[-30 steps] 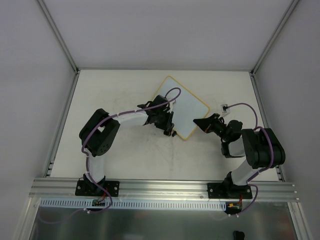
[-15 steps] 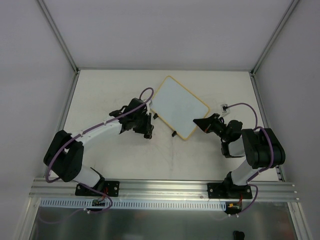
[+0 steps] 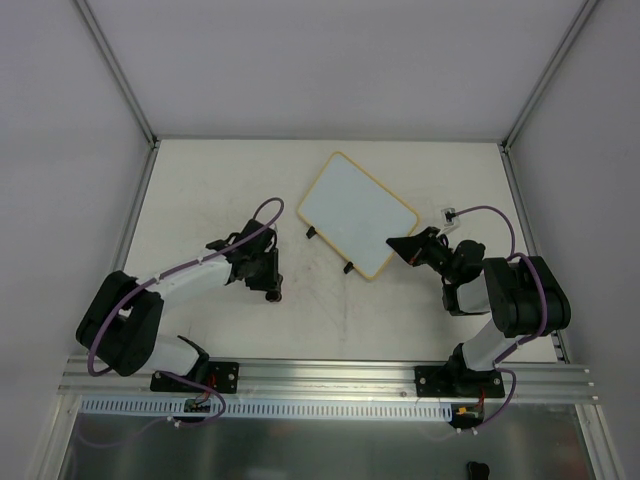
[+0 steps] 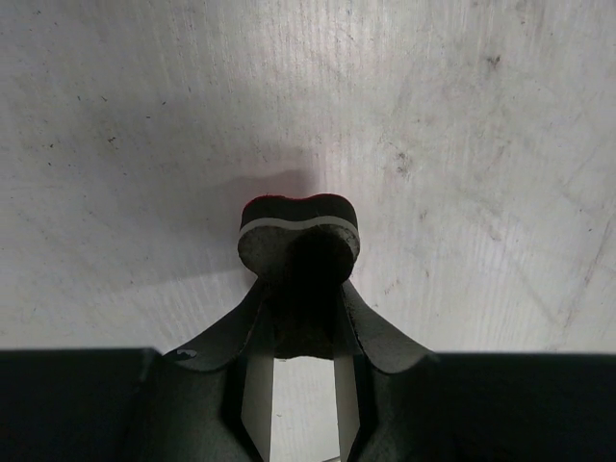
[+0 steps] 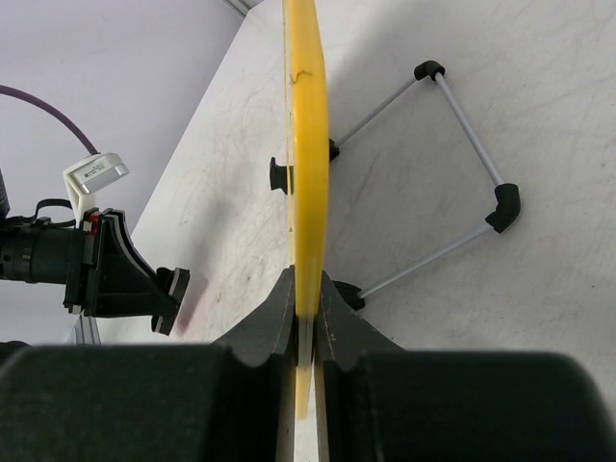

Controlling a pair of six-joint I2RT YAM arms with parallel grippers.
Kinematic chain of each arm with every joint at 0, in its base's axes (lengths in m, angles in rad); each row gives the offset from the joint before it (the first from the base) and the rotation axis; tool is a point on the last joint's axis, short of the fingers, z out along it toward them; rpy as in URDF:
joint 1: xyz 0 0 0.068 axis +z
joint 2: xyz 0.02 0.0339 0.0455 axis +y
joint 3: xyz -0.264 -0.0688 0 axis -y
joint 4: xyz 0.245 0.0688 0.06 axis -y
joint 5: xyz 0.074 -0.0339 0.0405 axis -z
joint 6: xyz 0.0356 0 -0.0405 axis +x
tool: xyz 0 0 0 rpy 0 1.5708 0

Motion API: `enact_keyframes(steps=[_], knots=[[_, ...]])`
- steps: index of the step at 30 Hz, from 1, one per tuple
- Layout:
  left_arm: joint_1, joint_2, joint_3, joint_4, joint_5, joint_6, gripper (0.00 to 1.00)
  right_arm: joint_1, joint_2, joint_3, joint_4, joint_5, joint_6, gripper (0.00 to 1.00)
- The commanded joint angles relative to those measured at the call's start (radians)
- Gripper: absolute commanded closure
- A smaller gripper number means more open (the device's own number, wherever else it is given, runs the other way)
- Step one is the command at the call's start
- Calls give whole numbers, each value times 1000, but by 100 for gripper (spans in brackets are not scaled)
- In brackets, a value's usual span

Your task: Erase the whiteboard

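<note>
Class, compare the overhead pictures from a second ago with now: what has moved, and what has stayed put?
The left end effector, shut on the eraser, drew back off the whiteboard, leftward and toward the arm bases, and is now over the table. The right end effector stayed clamped on the whiteboard's edge, and the board did not shift.

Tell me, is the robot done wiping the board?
The whiteboard looks clean from above, no scribbles showing, so the wiping seems done. In hand: the left gripper grips the eraser over the table, off the board, and the right gripper clamps the board's edge. Probably left: putting the eraser down and letting go.
</note>
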Motion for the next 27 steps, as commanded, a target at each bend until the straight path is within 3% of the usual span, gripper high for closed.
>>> enact_keyframes(steps=[1, 4, 10, 18, 19, 20, 27], knots=[[22, 10, -11, 10, 12, -11, 95, 17, 4, 1, 125, -33, -84, 100], [27, 33, -14, 13, 23, -10, 78, 16, 4, 1, 125, -34, -86, 100], [27, 25, -15, 13, 14, -13, 66, 16, 1, 2, 125, -34, -86, 100], [33, 11, -20, 13, 12, -7, 35, 16, 1, -1, 123, -33, -86, 100], [34, 7, -21, 15, 11, -5, 29, 17, 1, -1, 123, -34, -86, 100], [34, -4, -23, 15, 9, -4, 1, 16, 0, -2, 125, -34, -86, 100], [34, -123, -57, 10, -27, -13, 1, 14, -2, -5, 125, -31, -87, 100]])
